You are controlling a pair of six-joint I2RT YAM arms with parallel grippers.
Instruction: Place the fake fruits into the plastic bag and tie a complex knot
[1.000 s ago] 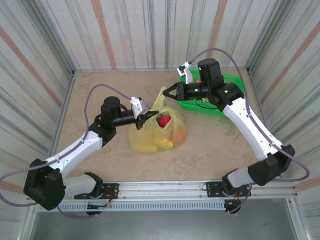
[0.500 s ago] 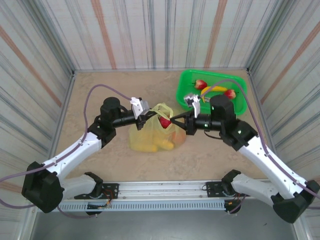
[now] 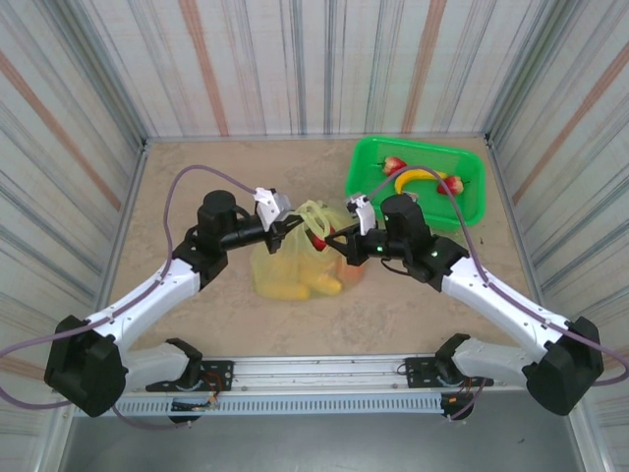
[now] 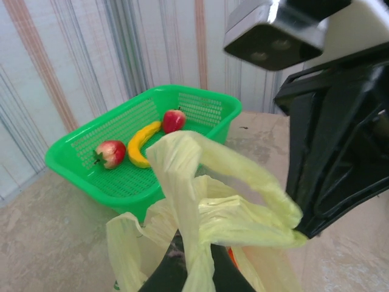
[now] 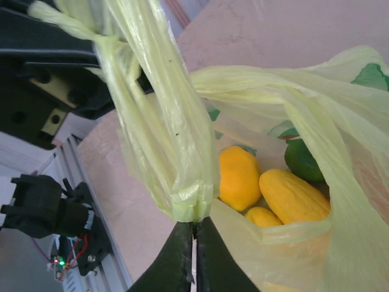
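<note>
Overhead view of a plastic bag slumped mid-table, mouth up, its two handles lifted and drawn together above it. Left gripper at 9 o'clock of the bag mouth, jaws pinched tight on one yellow-green handle. Right gripper at 3 o'clock, tips facing the left one, clamped on a fold of the other handle, with no gap between the fingers in its own wrist view. Handle film strung between the two claws, long axis running 9 to 3, both claws about equally near the mouth and close to each other.

Inside the bag, fake fruits: orange and yellow pieces, one dark green. At 1 o'clock from the bag, close beside it, a green basket with a banana and two red pieces not yet bagged.

Likely next: crossing one handle over the other along that 9-to-3 line. No finished knot discernible.
</note>
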